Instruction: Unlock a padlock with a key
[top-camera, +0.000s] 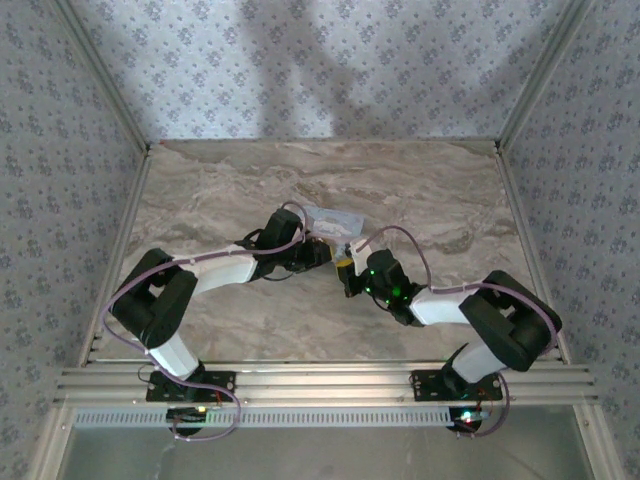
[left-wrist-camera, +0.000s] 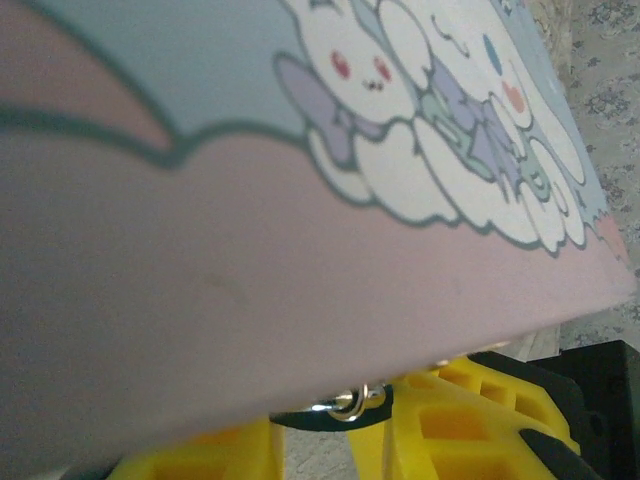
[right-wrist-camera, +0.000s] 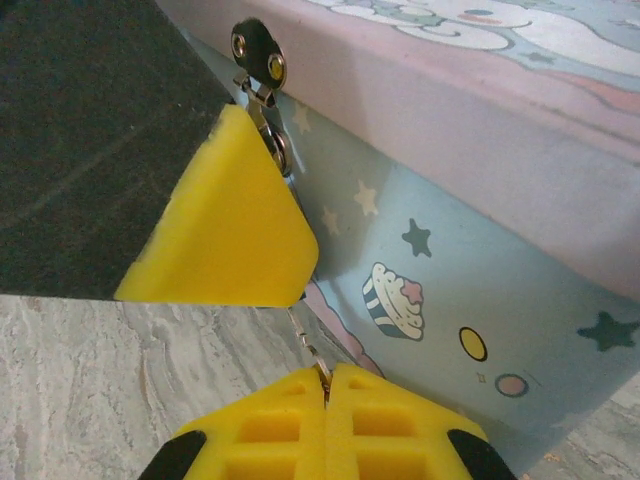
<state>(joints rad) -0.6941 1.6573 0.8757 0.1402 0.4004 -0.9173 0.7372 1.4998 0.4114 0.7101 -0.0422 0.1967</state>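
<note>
Both arms reach inward and meet at mid-table (top-camera: 210, 190), at the near side of the tin (top-camera: 333, 218). The right gripper (right-wrist-camera: 327, 385) is fully closed, yellow pads pressed flat together. A thin metal sliver, taken to be the key (right-wrist-camera: 318, 362), is pinched at the tips and rises toward the tin's front wall. Its colour is too small to confirm. In the overhead view this gripper (top-camera: 345, 268) sits just beside the tin's near corner. The left gripper (left-wrist-camera: 335, 445) is at the same corner. Its yellow fingers (left-wrist-camera: 470, 425) stand partly apart below the lid's edge, with a small silver loop and a dark strip between them. That item is judged to be the padlock (left-wrist-camera: 345, 403), hanging at the tin's front just under the lid. Whether the fingers actually clamp it cannot be told. From the right wrist, one left finger (right-wrist-camera: 230, 230) covers the spot below the black riveted hasp (right-wrist-camera: 258, 50), whose metal clasp runs down behind it, so the padlock body is hidden there. The sliver ends at that finger's lower edge. The tin stands on the table with its lid down.
</note>
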